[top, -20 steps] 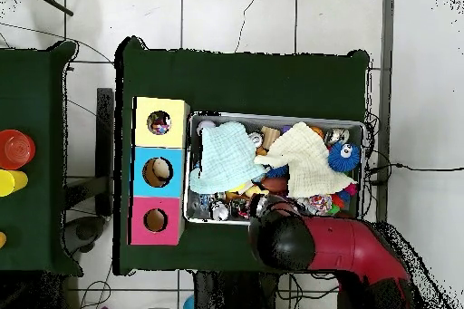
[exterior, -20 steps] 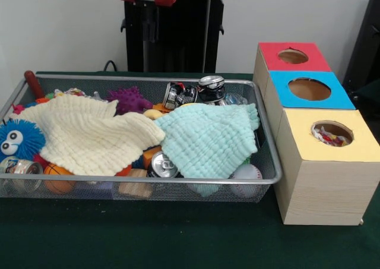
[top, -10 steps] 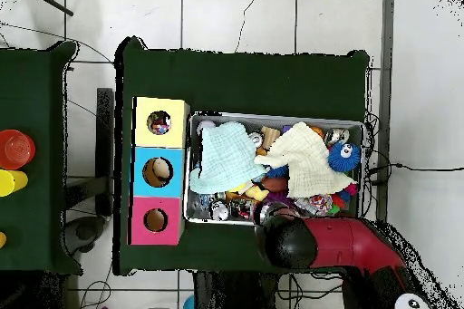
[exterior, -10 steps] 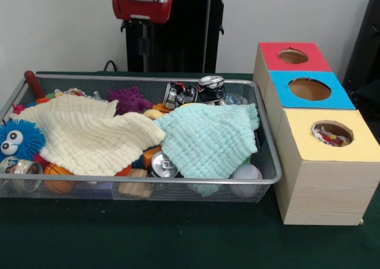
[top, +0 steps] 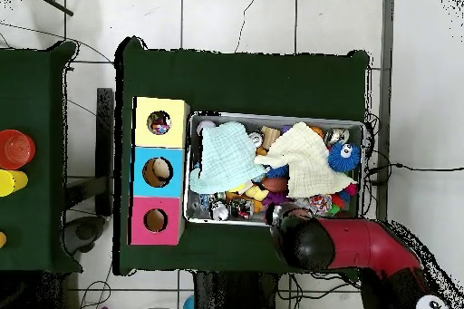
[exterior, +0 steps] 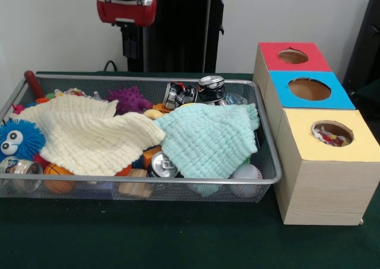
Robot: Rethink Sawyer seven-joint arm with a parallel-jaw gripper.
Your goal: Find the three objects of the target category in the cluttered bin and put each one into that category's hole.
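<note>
The silver wire-mesh bin runs lengthwise across the table, holding a cream waffle cloth and a mint-green waffle cloth spread flat. The gripper hangs behind the far rim; whether it is open I cannot tell. A confetti-patterned cloth shows in the yellow-topped box's round hole; no writing is readable.

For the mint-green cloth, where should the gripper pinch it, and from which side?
Probably straight down onto the mint-green cloth, at its raised, wrinkled middle. It lies draped flat over the clutter in the bin, so its edges hug cans and balls, while the wrinkled centre offers cloth to pinch.
</note>
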